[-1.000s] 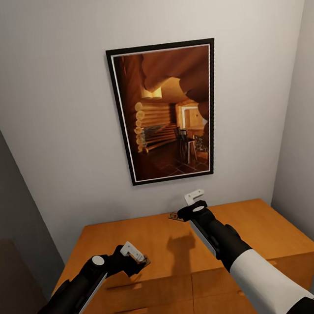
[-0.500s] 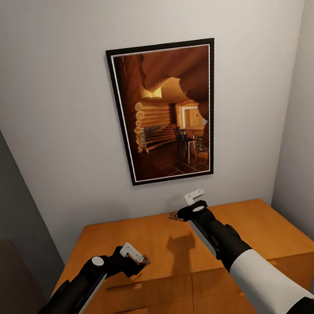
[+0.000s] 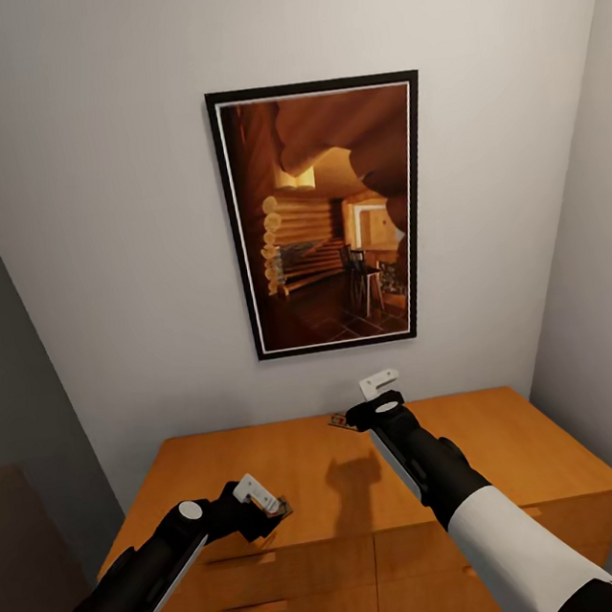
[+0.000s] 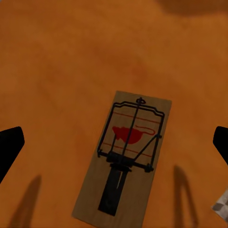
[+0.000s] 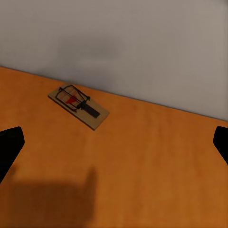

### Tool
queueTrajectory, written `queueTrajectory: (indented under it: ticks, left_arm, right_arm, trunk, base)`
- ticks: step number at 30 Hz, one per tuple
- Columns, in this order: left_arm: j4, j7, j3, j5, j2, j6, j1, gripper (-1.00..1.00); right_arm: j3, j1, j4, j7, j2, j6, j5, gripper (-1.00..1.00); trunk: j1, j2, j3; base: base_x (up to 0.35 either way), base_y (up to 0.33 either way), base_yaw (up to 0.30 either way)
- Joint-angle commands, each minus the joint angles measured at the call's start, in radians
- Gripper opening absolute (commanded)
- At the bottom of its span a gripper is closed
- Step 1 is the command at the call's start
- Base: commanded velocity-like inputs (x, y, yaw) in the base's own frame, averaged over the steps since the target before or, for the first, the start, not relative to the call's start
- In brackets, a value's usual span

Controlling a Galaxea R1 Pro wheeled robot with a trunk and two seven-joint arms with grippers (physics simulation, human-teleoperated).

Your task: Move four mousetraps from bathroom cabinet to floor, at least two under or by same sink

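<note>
The cabinet (image 3: pixel 517 442) stands against the wall, its orange-brown top bare around my arms. One mousetrap (image 4: pixel 126 159), a flat brown board with black wire and a red patch, lies on that top right below my left gripper (image 4: pixel 115 145), which is open with a dark fingertip on each side. In the head view this trap (image 3: pixel 281 509) peeks out by the left gripper (image 3: pixel 267 506) near the cabinet's front edge. A second mousetrap (image 5: pixel 78 105) lies by the back wall, ahead of my open right gripper (image 5: pixel 115 145); from the head it shows (image 3: pixel 341 423) just left of that gripper (image 3: pixel 373 411).
A black-framed picture (image 3: pixel 328 216) of a log cabin room hangs above the cabinet. A grey wall (image 3: pixel 603 286) closes in on the right, and a dark panel (image 3: pixel 10 403) on the left. Drawer fronts (image 3: pixel 303 577) face me below the top.
My left gripper has eased slightly lower and nearer over its mousetrap. The head camera shifted a touch. The right arm has not moved.
</note>
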Motion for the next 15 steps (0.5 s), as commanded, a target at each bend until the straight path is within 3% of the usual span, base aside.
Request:
queueTrajectory:
  ticks: [1, 15]
  left_arm:
    - [-0.001, 0.002, -0.003, 0.009, 0.001, 0.008, -0.001, 1.00]
    - [-0.001, 0.002, -0.003, 0.009, 0.000, 0.008, -0.001, 1.00]
  right_arm:
    - [0.003, -0.001, -0.001, -0.005, 0.000, 0.006, -0.001, 1.00]
    - [0.003, -0.001, -0.001, -0.005, 0.000, 0.005, -0.001, 1.00]
  trunk:
    - [0.004, -0.008, -0.004]
    - [0.058, -0.106, -0.048]
  base:
    - [0.000, 0.000, 0.000]
    - [0.000, 0.000, 0.000]
